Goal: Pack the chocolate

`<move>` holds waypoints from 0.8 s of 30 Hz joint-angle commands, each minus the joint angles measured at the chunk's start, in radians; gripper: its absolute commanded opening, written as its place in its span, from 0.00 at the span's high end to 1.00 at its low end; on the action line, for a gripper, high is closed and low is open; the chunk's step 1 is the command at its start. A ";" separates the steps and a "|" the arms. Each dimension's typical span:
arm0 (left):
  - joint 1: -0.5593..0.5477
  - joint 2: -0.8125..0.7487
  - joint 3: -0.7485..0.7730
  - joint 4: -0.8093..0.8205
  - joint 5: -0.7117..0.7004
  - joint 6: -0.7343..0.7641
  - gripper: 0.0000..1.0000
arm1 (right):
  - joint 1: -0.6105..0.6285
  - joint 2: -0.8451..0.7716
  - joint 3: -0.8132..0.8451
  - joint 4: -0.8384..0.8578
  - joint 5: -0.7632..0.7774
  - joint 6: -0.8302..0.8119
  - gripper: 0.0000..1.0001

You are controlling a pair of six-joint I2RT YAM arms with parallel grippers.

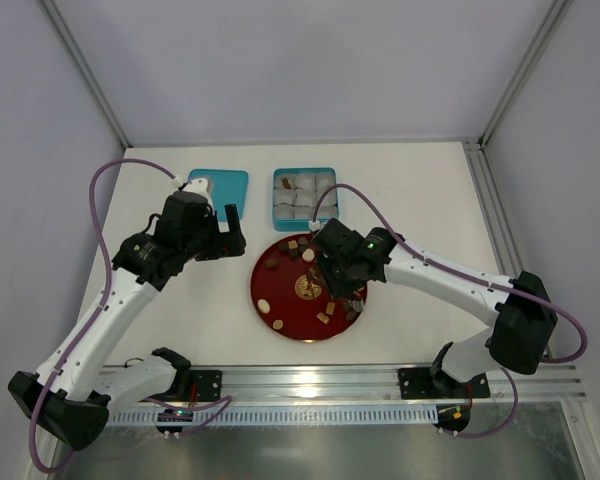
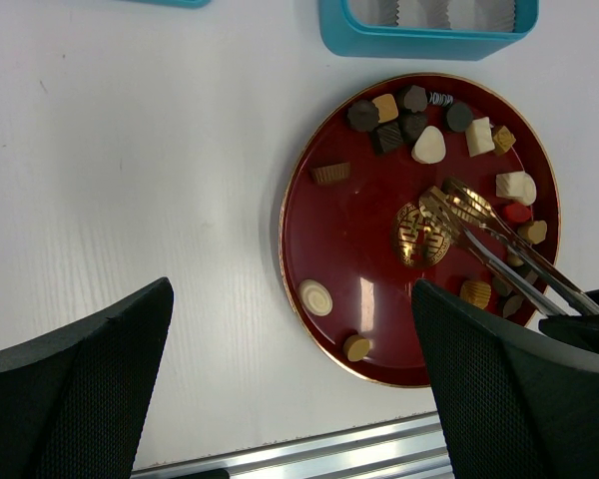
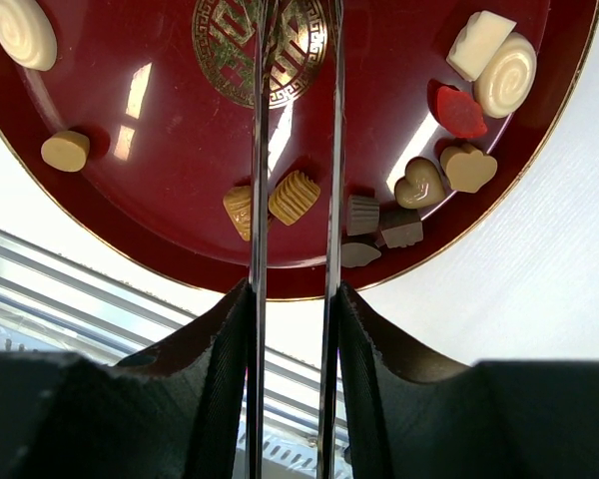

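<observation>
Packing looks barely begun. Nearly all the chocolate (image 2: 428, 146) in view lies on the red plate (image 2: 292, 249), which sits directly beneath and ahead of the right jaws (image 3: 293, 319). The teal box (image 2: 419, 42) beyond the plate shows white paper cups (image 2: 419, 10), and at least one cup already holds a brown chocolate. So picking, carrying and dropping each remaining piece seems to lie ahead.

The right jaws are clenched on a pair of metal tongs (image 2: 489, 239). The two blades run out from between the pads over the plate's gold centre emblem. The tips stand slightly apart with nothing pinched between them. A ridged caramel-coloured piece (image 3: 295, 197) lies under the gap between the blades.

The left jaws (image 1: 230, 225) are spread wide and hold nothing. They hang over the bare bench (image 2: 130, 150), with the plate just ahead of them and the teal lid (image 1: 218, 190) nearby.

The pieces are small and varied: dark brown, tan and cream-white, plus one red. The shapes include squares, rounds, hearts and swirled discs. They cluster along the plate's rim nearest the box and to the right of the right jaws.
</observation>
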 commanded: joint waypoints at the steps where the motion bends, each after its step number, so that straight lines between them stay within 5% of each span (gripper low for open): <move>1: 0.005 -0.020 0.010 0.006 -0.019 0.004 0.00 | 0.007 0.005 0.022 0.020 0.006 -0.009 0.59; 24: 0.005 -0.030 0.000 0.008 -0.021 0.005 0.00 | 0.007 0.031 0.068 0.005 0.014 -0.016 0.62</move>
